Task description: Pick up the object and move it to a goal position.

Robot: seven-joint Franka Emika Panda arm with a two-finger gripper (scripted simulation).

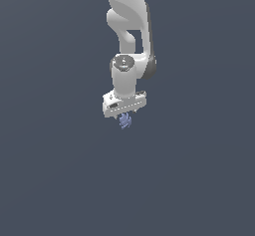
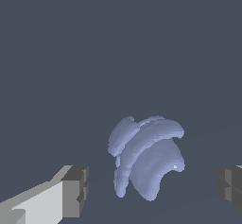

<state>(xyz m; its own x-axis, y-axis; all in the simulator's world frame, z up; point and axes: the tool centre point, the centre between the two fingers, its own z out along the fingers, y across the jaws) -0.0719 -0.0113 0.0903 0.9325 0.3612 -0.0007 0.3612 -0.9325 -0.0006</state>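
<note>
Although it is tiny beside the robot, the object (image 2: 146,159) fills the middle of the wrist view: a periwinkle blue-purple lump made of several curved, overlapping lobes, a little like a cluster of thick petals. It sits in the gap between the two dark grey finger pads (image 2: 75,190) of the pincer (image 2: 153,190), and clear space shows on both sides of it, so neither pad appears to touch it. The pincer is spread wide and has hold of nothing.

From the exterior view, the object (image 1: 125,121) shows as a small bluish speck directly beneath the white pincer (image 1: 124,115), partly tucked under its body. The arm (image 1: 130,36) comes down from the top of the picture, its wrist pointing straight down over the object. The surface around them is a flat, unmarked slate grey, with no edge or shadow, so the pictures do not show plainly whether the object rests on a bench or how high the fingers stand against it.

As a judgement, the task is at an early stage: the pincer is lined up over and around the object, but the grasp is not made. Closing on the object, lifting it and carrying it to the goal are all left to do. No goal marker is visible in either picture.
</note>
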